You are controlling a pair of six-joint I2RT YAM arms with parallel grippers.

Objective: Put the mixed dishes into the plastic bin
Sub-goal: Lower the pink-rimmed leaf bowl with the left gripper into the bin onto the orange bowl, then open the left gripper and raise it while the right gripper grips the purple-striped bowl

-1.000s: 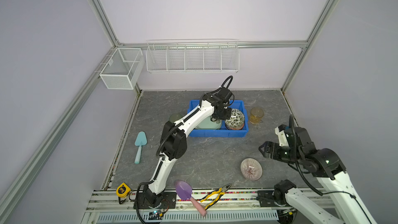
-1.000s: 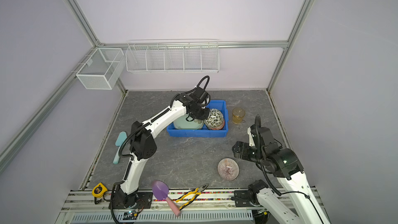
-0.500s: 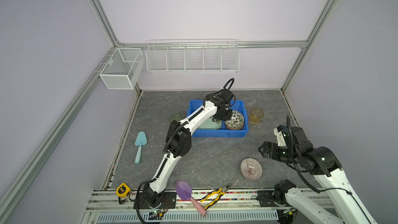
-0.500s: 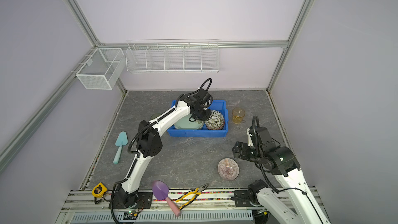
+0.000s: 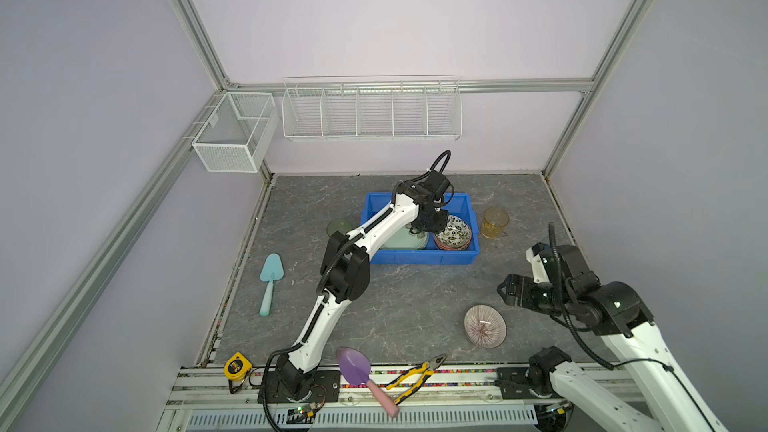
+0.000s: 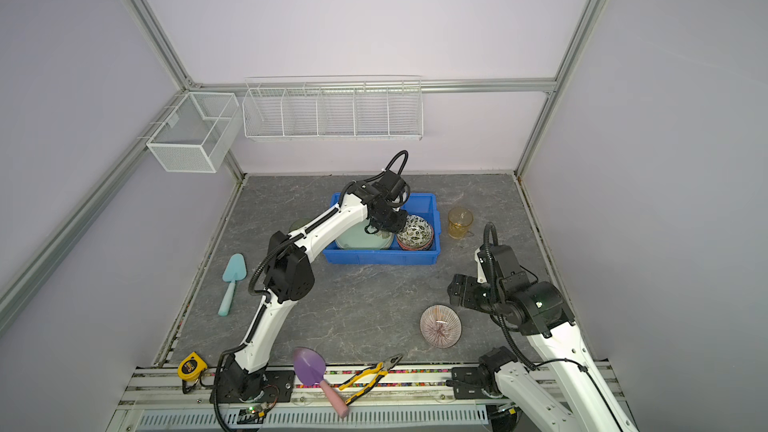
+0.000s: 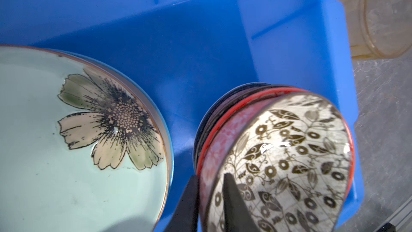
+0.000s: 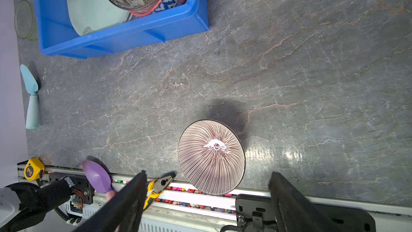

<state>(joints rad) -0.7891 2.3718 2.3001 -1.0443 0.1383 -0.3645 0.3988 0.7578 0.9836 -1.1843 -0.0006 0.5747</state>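
The blue plastic bin (image 5: 419,259) (image 6: 382,257) stands at the table's back middle. In it lie a pale green flower plate (image 7: 44,130) (image 5: 401,238) and a stack of bowls topped by a leaf bowl (image 7: 289,152) (image 5: 455,232) (image 6: 417,231). My left gripper (image 7: 210,176) (image 5: 430,226) straddles that bowl's rim, slightly open, with a small gap at the inner finger. A pink-striped bowl (image 8: 211,156) (image 5: 485,325) lies on the table in front of my right gripper (image 8: 207,173) (image 5: 505,290), which is wide open and empty. An amber tumbler (image 5: 495,222) (image 7: 379,14) stands right of the bin, a green tumbler (image 5: 340,227) left of it.
A teal trowel (image 5: 270,280) lies at the left. On the front rail lie a purple trowel (image 5: 357,367), yellow-handled pliers (image 5: 415,374) and a yellow tape measure (image 5: 237,365). White wire baskets (image 5: 370,110) hang on the back wall.
My left gripper's jaws have parted a little around the leaf bowl's rim, and the bowl rests on the stack. The left elbow has shifted. The right arm has barely moved.
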